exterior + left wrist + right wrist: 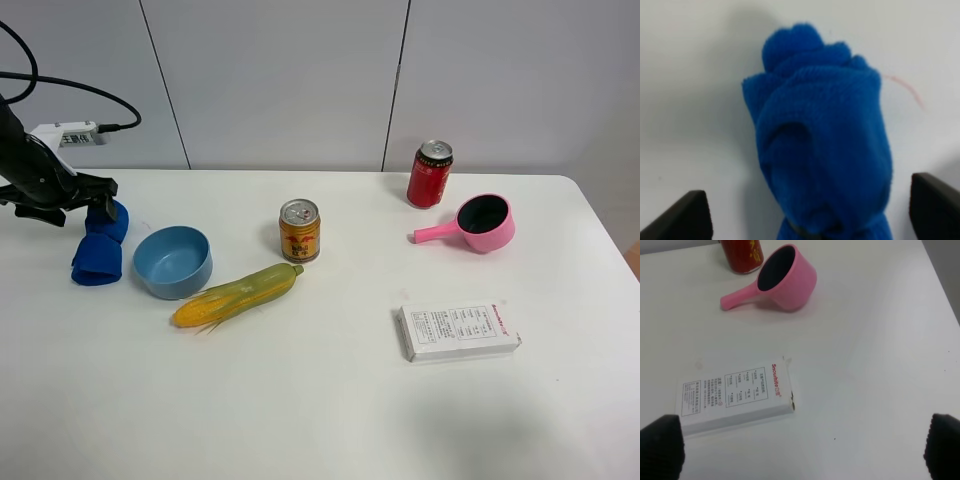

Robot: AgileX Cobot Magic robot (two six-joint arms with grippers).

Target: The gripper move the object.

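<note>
The royal-blue rolled cloth bundle (98, 250) lies on the white table at the far left, next to the light-blue bowl. My left gripper (100, 200) sits at the bundle's far end, above it. In the left wrist view the bundle (825, 150) fills the gap between the two dark fingertips (687, 217), which stand wide apart and do not press it. The left gripper (810, 215) is open. My right gripper (805, 450) is open and empty above the table near the white box; it does not show in the exterior view.
A light-blue bowl (172, 261), a corn cob (238, 296) and a gold can (299, 230) stand right of the bundle. A red can (430, 174), a pink scoop (480, 223) and a white box (458, 331) are on the right side.
</note>
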